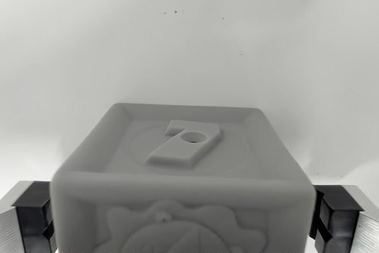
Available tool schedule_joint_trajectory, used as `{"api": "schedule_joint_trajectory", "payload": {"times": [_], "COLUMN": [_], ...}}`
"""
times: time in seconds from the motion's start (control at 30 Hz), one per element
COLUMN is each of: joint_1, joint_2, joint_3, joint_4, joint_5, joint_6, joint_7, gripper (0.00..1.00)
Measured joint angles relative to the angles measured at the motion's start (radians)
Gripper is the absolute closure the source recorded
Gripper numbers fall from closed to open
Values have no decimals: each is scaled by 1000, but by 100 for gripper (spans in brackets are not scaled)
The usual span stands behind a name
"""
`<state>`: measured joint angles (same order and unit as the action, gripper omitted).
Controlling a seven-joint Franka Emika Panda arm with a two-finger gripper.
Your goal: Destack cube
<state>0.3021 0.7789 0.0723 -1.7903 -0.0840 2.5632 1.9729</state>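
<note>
Wrist view: a pale grey moulded plastic cube with a raised 7 was seen at 6 o'clock, flanked by the metal gripper fingers; contact couldn't be judged, grasp presumably intended for lifting.

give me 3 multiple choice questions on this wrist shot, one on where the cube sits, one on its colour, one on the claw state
1. Where is the cube?
A. between the fingers
B. far off on the surface
C. out of view

2. What colour is the cube?
A. red
B. pale grey
C. green

3. How do the claw fingers stand?
A. both on one side of the cube
B. one at each side of the cube
C. above the cube

Answers: 1 A, a finger shows at each lower corner; 2 B, every face is pale grey; 3 B, they flank it, though contact is hidden.
</note>
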Motion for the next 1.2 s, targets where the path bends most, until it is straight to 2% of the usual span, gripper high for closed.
{"api": "schedule_joint_trajectory", "payload": {"times": [0.3, 0.67, 1.2], "joint_1": [0, 0, -4], "joint_2": [-3, -39, -134], "joint_3": [0, 1, 7], "joint_4": [0, -12, -37], "joint_5": [0, 0, 6], "joint_6": [-1, -21, -91], "joint_7": [0, 0, -3], "gripper": [0, 0, 0]}}
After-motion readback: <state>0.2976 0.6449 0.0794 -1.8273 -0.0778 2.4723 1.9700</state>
